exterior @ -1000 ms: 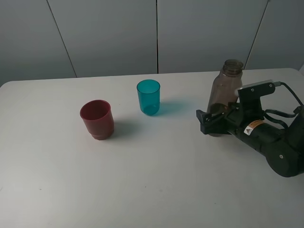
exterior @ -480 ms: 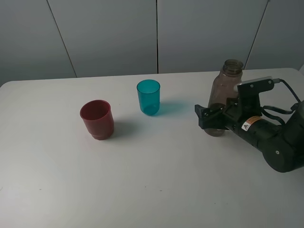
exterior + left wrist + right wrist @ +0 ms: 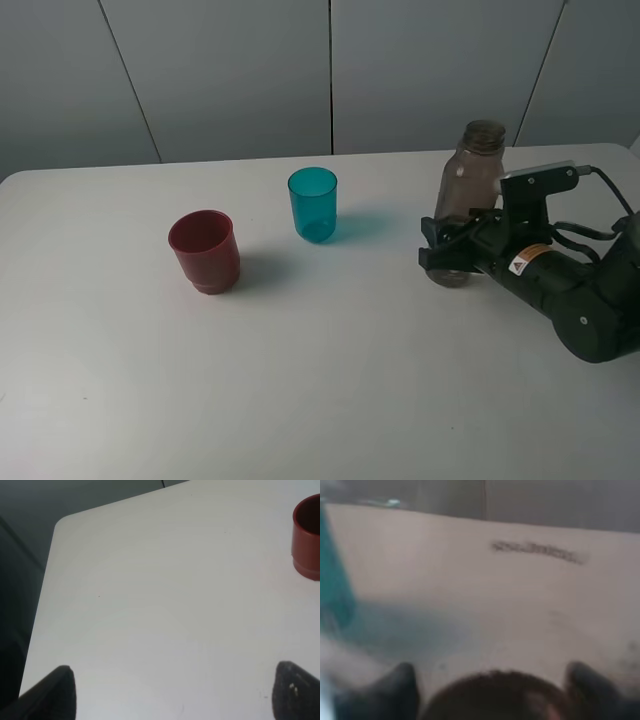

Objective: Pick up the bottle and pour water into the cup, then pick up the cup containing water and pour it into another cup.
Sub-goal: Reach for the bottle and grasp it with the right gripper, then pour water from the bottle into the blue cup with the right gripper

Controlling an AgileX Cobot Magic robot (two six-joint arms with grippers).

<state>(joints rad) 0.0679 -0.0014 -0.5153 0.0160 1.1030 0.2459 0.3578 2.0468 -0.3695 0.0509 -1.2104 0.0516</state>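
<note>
The smoky grey-brown bottle [image 3: 468, 185] stands at the right of the table, uncapped and leaning slightly left. My right gripper [image 3: 445, 256] is shut on its lower part; in the right wrist view the bottle's brown body [image 3: 490, 700] sits between the two fingertips of that gripper [image 3: 493, 677]. The teal cup [image 3: 313, 204] stands upright at mid-table, left of the bottle, and shows blurred in the right wrist view [image 3: 332, 585]. The dark-red cup [image 3: 204, 251] stands further left and nearer, also in the left wrist view [image 3: 307, 540]. My left gripper [image 3: 177, 695] is open and empty above bare table.
The white table [image 3: 320, 380] ends at a rounded far-left corner [image 3: 62, 522]. Grey wall panels [image 3: 330, 70] stand behind the table. The right arm's body [image 3: 580, 300] lies over the table's right side.
The right gripper has closed on the bottle's lower part. The bottle's neck has shifted slightly left and now leans. The cups have not moved.
</note>
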